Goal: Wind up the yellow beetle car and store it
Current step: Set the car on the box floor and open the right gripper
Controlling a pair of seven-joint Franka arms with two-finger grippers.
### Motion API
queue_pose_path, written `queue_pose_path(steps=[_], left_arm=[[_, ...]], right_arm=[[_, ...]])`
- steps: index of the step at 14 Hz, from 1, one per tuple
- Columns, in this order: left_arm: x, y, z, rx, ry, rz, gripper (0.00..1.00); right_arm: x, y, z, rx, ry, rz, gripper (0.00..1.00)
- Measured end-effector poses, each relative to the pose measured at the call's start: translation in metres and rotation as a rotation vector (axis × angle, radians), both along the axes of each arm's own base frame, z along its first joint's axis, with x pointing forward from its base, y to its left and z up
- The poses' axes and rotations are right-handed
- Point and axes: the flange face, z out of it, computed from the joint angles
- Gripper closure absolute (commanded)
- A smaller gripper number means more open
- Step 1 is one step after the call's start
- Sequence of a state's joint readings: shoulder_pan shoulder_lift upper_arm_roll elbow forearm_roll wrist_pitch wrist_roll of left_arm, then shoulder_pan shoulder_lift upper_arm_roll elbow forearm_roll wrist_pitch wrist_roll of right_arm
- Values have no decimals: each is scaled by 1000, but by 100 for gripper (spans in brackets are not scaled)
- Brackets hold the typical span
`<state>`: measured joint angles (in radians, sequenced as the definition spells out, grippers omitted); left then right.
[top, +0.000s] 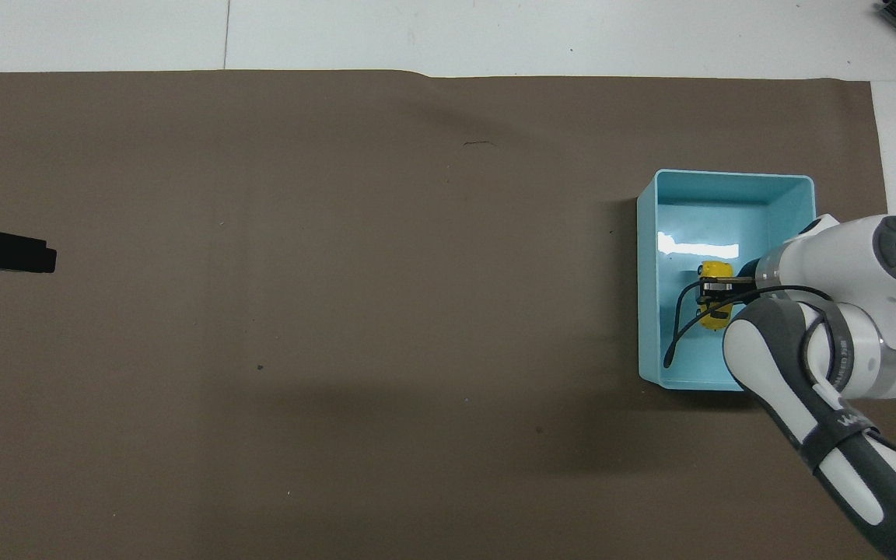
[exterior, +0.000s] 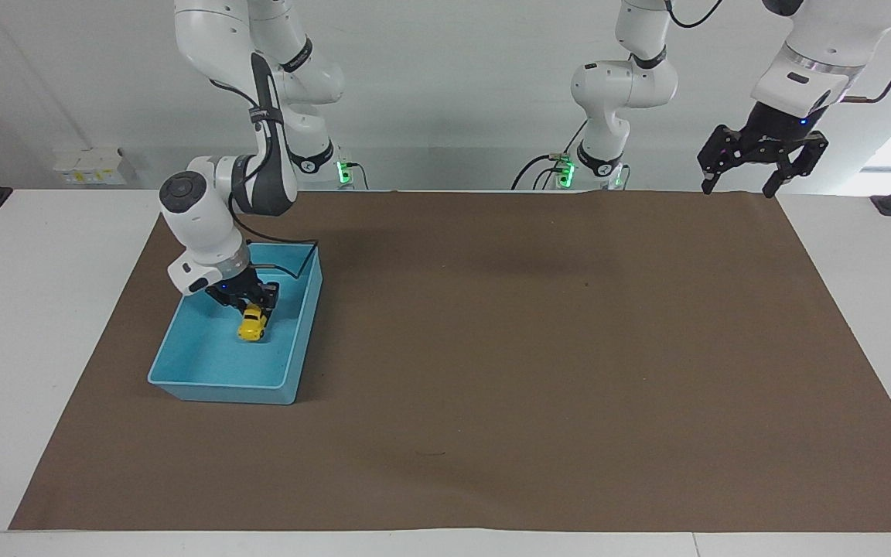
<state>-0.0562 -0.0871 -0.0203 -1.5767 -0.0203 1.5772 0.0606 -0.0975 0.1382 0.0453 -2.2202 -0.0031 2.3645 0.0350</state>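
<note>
Facing view, right end effector (exterior: 253, 308): pressed together on the yellow beetle car (exterior: 251, 324), reaching down inside the light blue bin (exterior: 217, 391).
Left end effector (exterior: 739, 186): fingers spread, holding nothing, up in the air over the edge of the brown sheet (exterior: 530, 348) at the left arm's end of the tabletop; this arm waits.
Car, place: within the bin's walls, low over its floor, about midway along it; whether the wheels touch the floor I cannot tell.
Bin, place: on the sheet toward the right arm's end of the tabletop, close to the robots.
Car from end effector: directly beneath the fingertips, pinched across its rounded body.
Car, long axis: in the overhead view it runs roughly away from the robots, a little slanted, with yellow showing on either side of the fingers.
Nearer arm: the right one by a wide margin; the left is well apart.
Step, as I judge it: storing, the release not yet done.
Next move, as I judge it: spread the fingers, then lift straight up clear of the walls.
</note>
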Motion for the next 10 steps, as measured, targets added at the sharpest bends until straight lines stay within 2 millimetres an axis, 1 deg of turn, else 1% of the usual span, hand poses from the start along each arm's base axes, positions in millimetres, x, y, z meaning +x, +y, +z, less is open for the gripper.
queue_pose_path(steps=[1, 2, 3, 6, 10], left_arm=[[0, 0, 0, 0, 0, 0, 0], [0, 0, 0, 0, 0, 0, 0], [0, 0, 0, 0, 0, 0, 0], [0, 0, 0, 0, 0, 0, 0], [0, 0, 0, 0, 0, 0, 0]], right_arm=[[-1, 0, -3, 0, 1, 0, 76], [-2, 0, -3, 0, 2, 0, 28], [-2, 0, -3, 0, 2, 0, 0], [1, 0, 1, 0, -7, 2, 0], [17, 1, 26, -2, -32, 6, 0]])
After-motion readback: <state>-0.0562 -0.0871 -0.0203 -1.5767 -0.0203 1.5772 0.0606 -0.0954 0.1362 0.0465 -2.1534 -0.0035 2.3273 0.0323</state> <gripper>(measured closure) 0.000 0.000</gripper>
